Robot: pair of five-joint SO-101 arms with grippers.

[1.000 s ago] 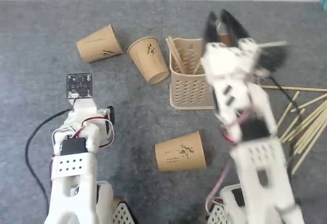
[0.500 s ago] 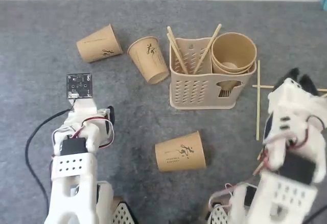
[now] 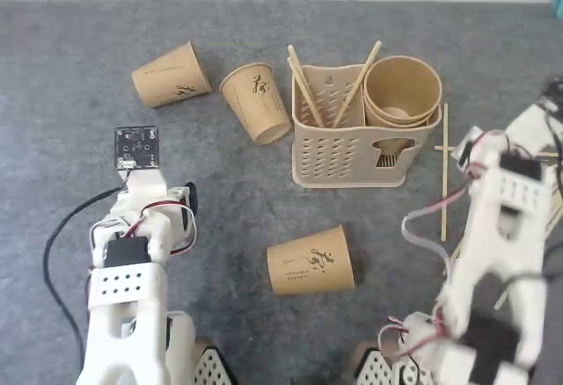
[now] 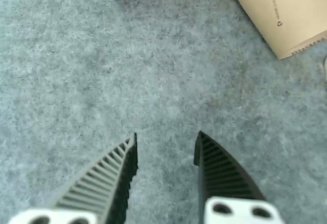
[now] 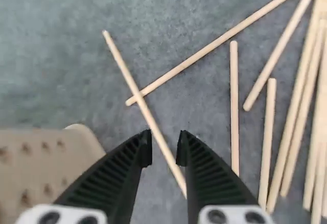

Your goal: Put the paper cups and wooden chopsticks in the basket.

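My left hand [image 4: 166, 142] hangs spread and empty over the grey felt desk [image 4: 168, 70]. My right hand [image 5: 163, 146], tips narrowly parted, straddles one pale wooden chopstick [image 5: 127, 75] lying beside the beige slotted plastic basket [image 3: 334, 161]. Stacked brown paper cups [image 3: 403, 90] stand in it; three more lie tipped on the desk.

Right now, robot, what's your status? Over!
Left pincer open, empty, over carpet. Right pincer open, tips either side of a loose chopstick. Three paper cups lie outside the basket. Nothing blocks the chopstick. Over.
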